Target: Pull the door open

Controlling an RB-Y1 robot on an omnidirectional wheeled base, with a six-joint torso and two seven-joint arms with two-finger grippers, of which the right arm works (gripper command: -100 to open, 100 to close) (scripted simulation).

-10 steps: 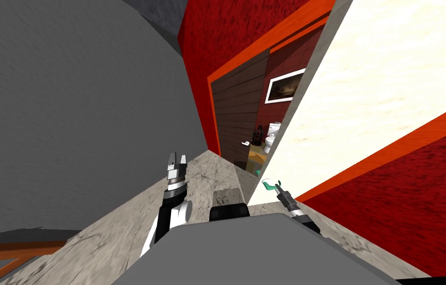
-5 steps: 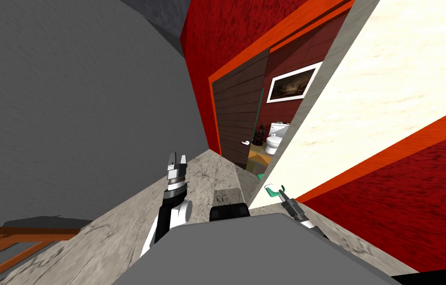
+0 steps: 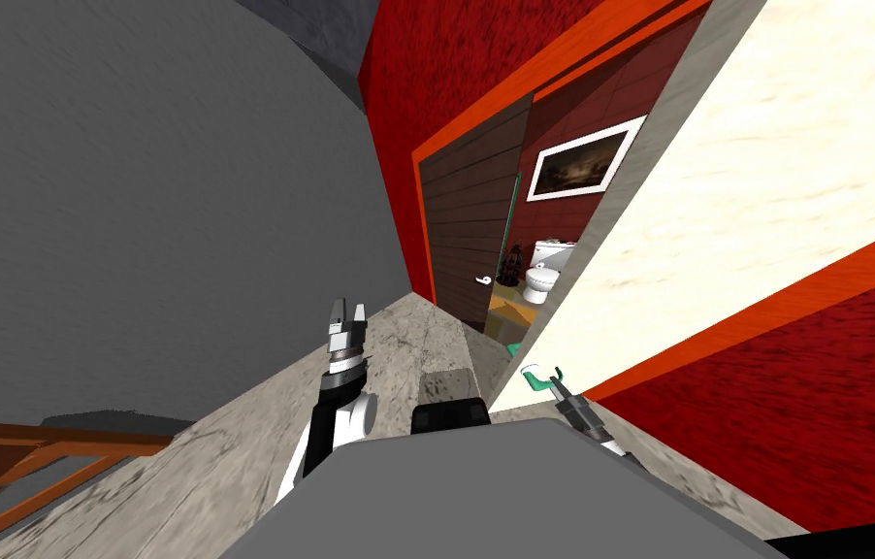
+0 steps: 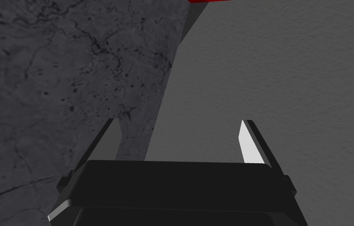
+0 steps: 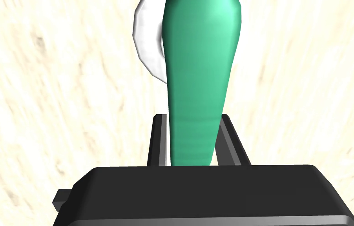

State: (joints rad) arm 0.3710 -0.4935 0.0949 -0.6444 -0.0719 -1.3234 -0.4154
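1. The right gripper (image 5: 192,116) is clamped on the green lever handle (image 5: 199,74), with its two fingers pressing the lever's sides near its free end.
2. The handle stands out from a white round plate (image 5: 145,47) on the cream door (image 5: 54,98).
3. The left gripper (image 4: 178,122) hangs with its jaws wide apart, holding and touching nothing. A stone floor (image 4: 54,78) and a grey wall (image 4: 290,78) lie beyond it.
4. The head view places the handle low on the door's free edge, to my front right. Past that edge it shows a toilet (image 3: 542,281), a framed picture (image 3: 586,165) and a dark brown door (image 3: 465,233).
5. The right wrist view shows the grip itself, with the lever filling the gap between the fingers.
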